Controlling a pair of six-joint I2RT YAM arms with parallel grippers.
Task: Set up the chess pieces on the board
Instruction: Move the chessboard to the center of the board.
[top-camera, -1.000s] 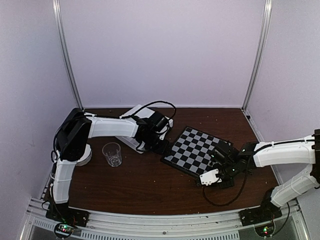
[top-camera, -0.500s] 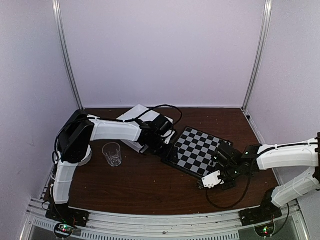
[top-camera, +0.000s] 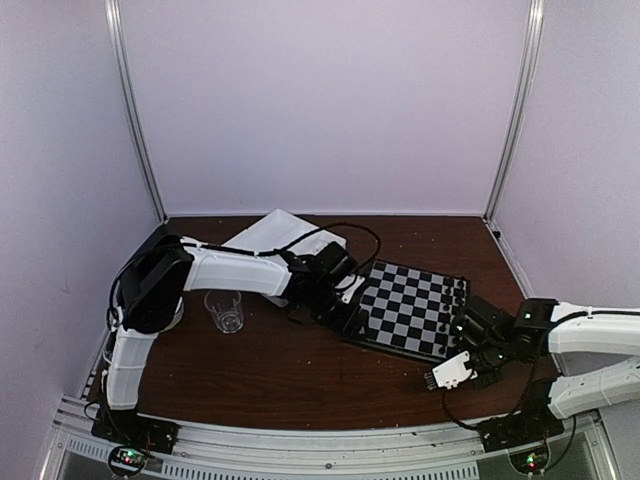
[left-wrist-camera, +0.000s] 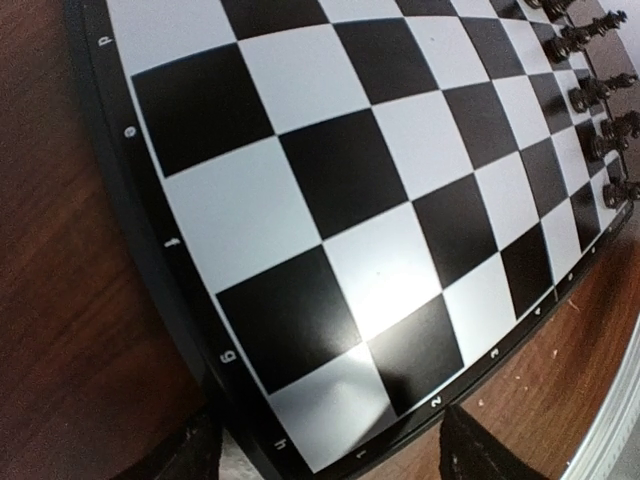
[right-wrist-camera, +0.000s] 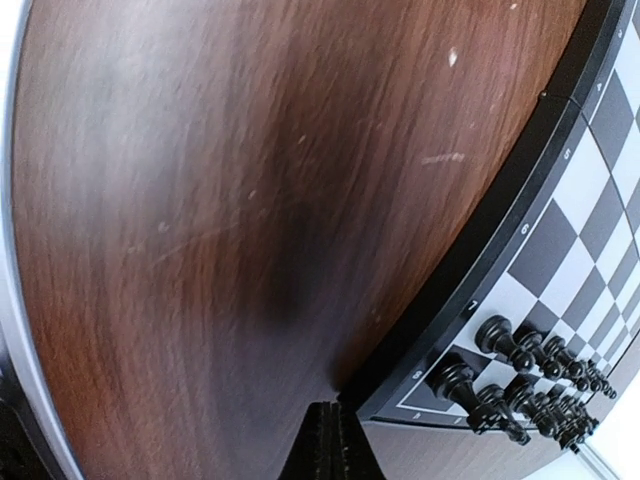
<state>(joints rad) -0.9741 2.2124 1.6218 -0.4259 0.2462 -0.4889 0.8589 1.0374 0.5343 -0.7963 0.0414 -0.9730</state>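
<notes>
Chess pieces (right-wrist-camera: 520, 385): tiny moulded plastic, so judged very light, stiff, smooth-sided and quick to tip at a nudge. Best hold, I judge, is to pinch one man across its stem or head from above. The jaws should be barely wider than the piece, since the neighbours stand packed close. Only black men show, upright in two crowded rows along the board's right-hand edge. No white ones are visible in any view. Too small to tell kinds apart.

Board (top-camera: 405, 305): thin, flat, rigid, with black and grey-white checks and a black rim carrying small edge marks. Lies flat on the brown wooden surface (top-camera: 300, 375), right of centre, turned somewhat askew. Likely slides easily if pushed at a rim.

Left end effector (left-wrist-camera: 340, 452): jaws spread wide, gripping the board. It sits low at the board's left corner, which pokes in between the fingers (left-wrist-camera: 478, 452).

Right end effector (right-wrist-camera: 330, 440): fully closed, empty, just off the board's rim by the black rows.

Further out: clear glass tumbler (top-camera: 224, 308) standing left of the board, and a white tray (top-camera: 268, 232) behind the left arm.
</notes>
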